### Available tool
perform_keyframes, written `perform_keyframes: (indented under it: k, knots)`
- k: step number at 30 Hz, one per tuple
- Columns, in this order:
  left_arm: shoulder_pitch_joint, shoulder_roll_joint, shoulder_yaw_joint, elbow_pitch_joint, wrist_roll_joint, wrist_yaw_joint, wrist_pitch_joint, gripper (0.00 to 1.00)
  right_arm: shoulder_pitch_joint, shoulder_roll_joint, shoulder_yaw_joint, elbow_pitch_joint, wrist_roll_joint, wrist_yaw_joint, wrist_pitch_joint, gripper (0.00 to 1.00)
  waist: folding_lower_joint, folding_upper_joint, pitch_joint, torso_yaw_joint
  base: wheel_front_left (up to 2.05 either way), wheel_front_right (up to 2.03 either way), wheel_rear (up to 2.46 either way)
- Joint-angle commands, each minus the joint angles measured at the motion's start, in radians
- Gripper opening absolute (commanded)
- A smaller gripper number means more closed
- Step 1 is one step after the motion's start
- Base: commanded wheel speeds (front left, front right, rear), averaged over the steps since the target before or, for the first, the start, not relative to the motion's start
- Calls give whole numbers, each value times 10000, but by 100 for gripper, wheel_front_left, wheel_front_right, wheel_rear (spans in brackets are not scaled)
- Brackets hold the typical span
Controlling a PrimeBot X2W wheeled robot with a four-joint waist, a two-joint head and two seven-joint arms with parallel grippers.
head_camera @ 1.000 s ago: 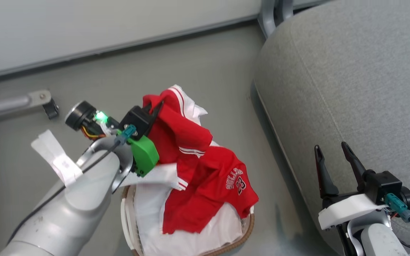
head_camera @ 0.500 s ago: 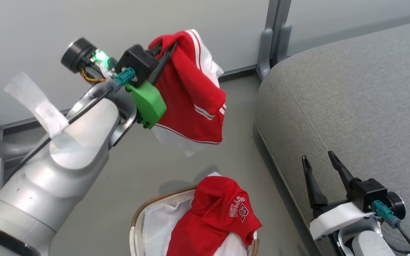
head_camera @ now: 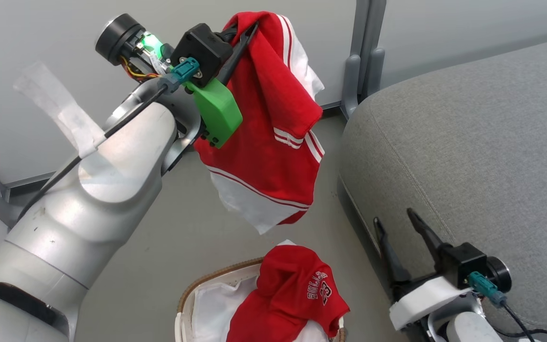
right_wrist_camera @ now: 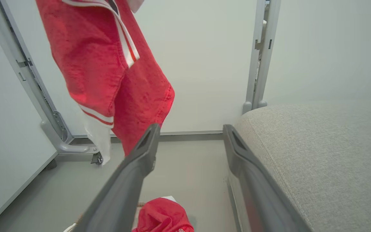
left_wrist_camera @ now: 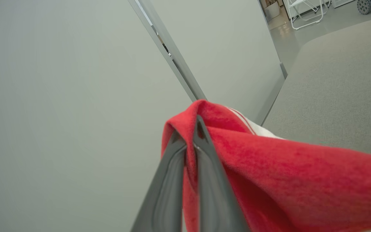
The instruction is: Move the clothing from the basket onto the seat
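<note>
Left pincer (head_camera: 253,27) clamped on the red garment (head_camera: 264,142), right pincer (head_camera: 393,217) wide and empty, we should swing it fully over the seat (head_camera: 468,142).

Bright, even, diffuse light. Head view: a soft shadow lines the floor (head_camera: 178,247) beside the seat (head_camera: 468,142), at 4 o'clock. Left wrist view: left gripper's fingers (left_wrist_camera: 211,193) and clothing (left_wrist_camera: 301,183) blurred, from 4 to 6 o'clock.
</note>
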Motion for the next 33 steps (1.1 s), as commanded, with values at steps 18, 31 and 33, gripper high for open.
perform_keyframes:
  k: [18, 31, 33]
  knots:
    - [-768, -729, -526, -67, -152, -22, -380, 0, -3256, -50, 2940, 2908, 1028, -8, -35, 100, 1, 119, -114, 558, 0, 0, 0]
    - [-500, -816, -981, -613, -464, 52, -319, 0, -4103, -28, 3064, 2475, 940, -8, -35, 20, 1, 119, -230, 952, 0, 0, 0]
    - [-335, -764, -956, -518, -576, 113, -303, 0, -3973, -28, 2957, 2159, 839, -8, -36, 11, 1, 119, -219, 959, 0, 0, 0]
